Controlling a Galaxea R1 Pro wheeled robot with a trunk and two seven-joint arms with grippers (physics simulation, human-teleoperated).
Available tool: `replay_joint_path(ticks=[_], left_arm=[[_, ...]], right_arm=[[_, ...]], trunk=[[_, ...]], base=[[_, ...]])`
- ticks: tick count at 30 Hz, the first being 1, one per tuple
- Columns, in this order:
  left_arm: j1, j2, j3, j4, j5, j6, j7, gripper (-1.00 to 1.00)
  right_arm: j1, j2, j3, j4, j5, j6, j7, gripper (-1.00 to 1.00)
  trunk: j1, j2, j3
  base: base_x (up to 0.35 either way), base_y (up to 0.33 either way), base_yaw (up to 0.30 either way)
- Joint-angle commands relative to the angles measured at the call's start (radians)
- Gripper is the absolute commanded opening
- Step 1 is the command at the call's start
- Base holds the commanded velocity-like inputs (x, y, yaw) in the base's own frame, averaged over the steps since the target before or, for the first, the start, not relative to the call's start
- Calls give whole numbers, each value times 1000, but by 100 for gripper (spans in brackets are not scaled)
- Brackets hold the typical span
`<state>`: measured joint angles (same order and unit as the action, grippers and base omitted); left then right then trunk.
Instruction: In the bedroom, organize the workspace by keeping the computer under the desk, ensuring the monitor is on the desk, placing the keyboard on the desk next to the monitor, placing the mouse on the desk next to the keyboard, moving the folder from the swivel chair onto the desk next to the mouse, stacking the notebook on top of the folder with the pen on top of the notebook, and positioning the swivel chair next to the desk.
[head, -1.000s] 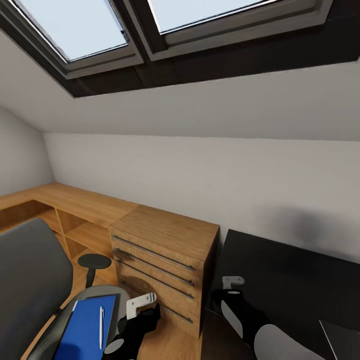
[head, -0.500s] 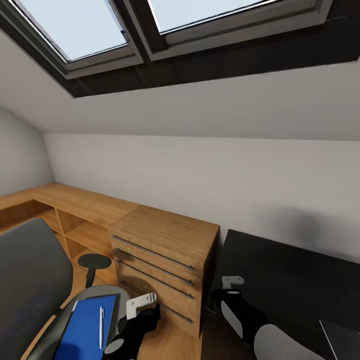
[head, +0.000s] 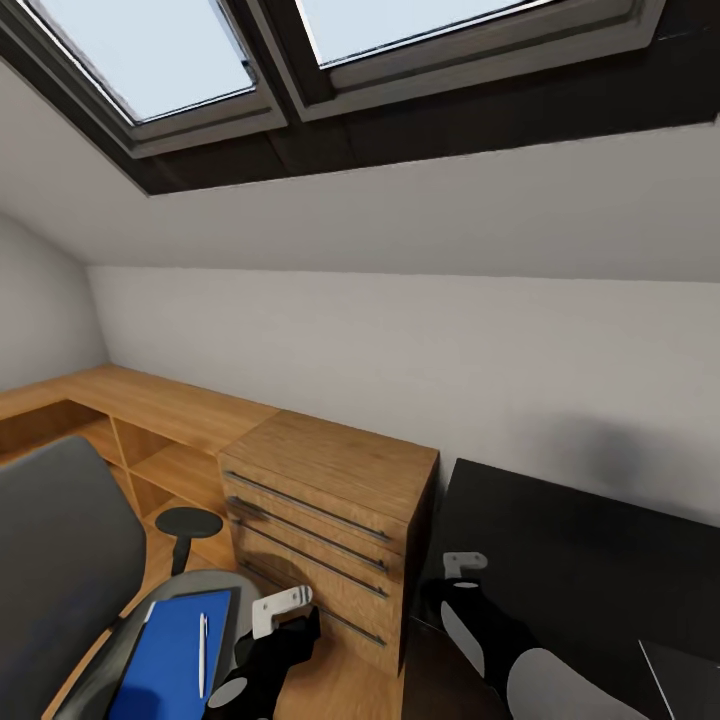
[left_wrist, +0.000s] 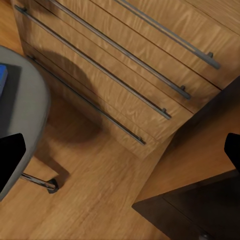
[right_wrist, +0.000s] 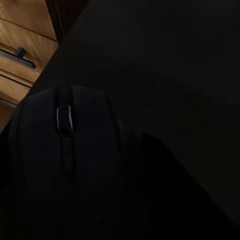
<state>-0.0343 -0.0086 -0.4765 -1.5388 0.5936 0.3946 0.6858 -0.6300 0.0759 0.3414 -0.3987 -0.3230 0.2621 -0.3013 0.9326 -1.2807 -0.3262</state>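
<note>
Right wrist view: the right gripper (right_wrist: 120, 220) holds a black mouse (right_wrist: 65, 145), probably light and slick. Lower left of the head view, the left gripper (head: 283, 610) hangs released beside the stiff blue folder (head: 175, 655); take its edge.

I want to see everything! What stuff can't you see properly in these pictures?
- Mouse: right wrist view, too dark to tell whether it is gripped.
- Folder: head view, lower end cut off by the picture's edge.
- Swivel chair: head view, mostly cropped at the corner.

My left gripper (head: 283, 608) has a pale grey bracket on a glossy black wrist. My right arm (head: 500, 645) is black too, with light grey oval panels and a grey bracket at its tip.
</note>
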Motion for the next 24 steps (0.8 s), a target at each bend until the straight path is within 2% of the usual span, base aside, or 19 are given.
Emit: replay_joint_path(ticks=[1, 4, 9, 11, 12, 15, 20, 21, 22, 23, 24], left_arm=[[-1, 1, -1, -1, 6, 3, 8, 100], [-1, 1, -1, -1, 6, 3, 8, 100], [-1, 1, -1, 0, 6, 3, 8, 100], [-1, 0, -2, 1, 6, 3, 8, 100], [-1, 0, -2, 2, 6, 4, 7, 100], [-1, 0, -2, 2, 6, 4, 6, 100], [-1, 0, -2, 2, 6, 4, 6, 100], [-1, 0, -2, 2, 6, 4, 6, 100], [-1, -1, -2, 2, 6, 4, 6, 100], [-1, -1, -3, 2, 5, 4, 7, 100], [-1, -2, -3, 2, 5, 4, 7, 100]], right_arm=[[0, -1, 8, -1, -18, 2, -8, -100], [0, -1, 8, -2, -18, 2, -8, -100], [0, -2, 8, -12, -18, 2, -10, -100], [0, -3, 7, -44, -18, 5, -12, -100], [1, -7, 8, -115, -16, 9, -15, -100], [7, -12, 7, -224, -15, 19, -21, -100], [7, -12, 7, -224, -15, 19, -21, -100], [13, -15, 7, -264, -16, 31, -24, -100], [65, -24, 6, -412, -23, 79, -64, -100], [170, -35, 4, -670, -45, 155, -156, -100], [218, -40, 4, -783, -59, 185, -197, -100]], trunk=[[0, -1, -1], [0, -1, -1], [-19, 34, 14], [-27, 48, 21], [-31, 55, 24], [-42, 76, 33], [-61, 111, 49], [-65, 118, 52], [-69, 125, 55], [-73, 132, 58], [-77, 139, 61]], base=[[0, 0, 0], [0, 0, 0], [0, 0, 0], [0, 0, 0], [0, 0, 0], [0, 0, 0], [0, 0, 0], [0, 0, 0], [0, 0, 0], [0, 0, 0], [0, 0, 0]])
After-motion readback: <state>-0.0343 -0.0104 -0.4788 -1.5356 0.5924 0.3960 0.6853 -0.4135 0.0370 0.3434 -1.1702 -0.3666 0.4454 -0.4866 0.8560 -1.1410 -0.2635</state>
